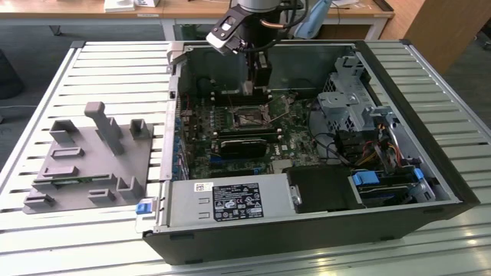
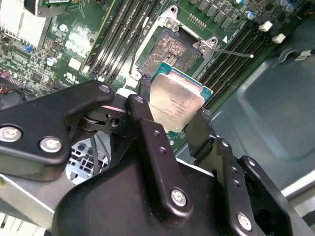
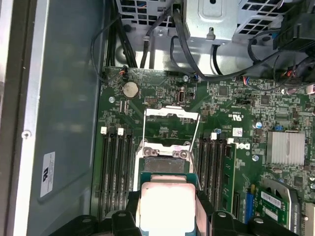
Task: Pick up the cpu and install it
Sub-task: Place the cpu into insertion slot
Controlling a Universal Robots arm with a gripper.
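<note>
the cpu (image 2: 178, 98) is pinched by its edges in the hand (image 2: 173, 105), so the pick-up is judged done. just beyond the fingertips the open socket (image 2: 173, 46) lies bare, its load plate (image 3: 171, 123) lifted; the cpu is not yet seated. farther off, the motherboard (image 3: 236, 105) is seen inside the computer case (image 1: 449, 178).

Slatted pale metal table (image 1: 115, 63). On it lay an open black computer case (image 1: 307, 241), on its side. Beside it, at the exterior view's left, sat a grey holder plate (image 1: 77, 184) with upright posts.
</note>
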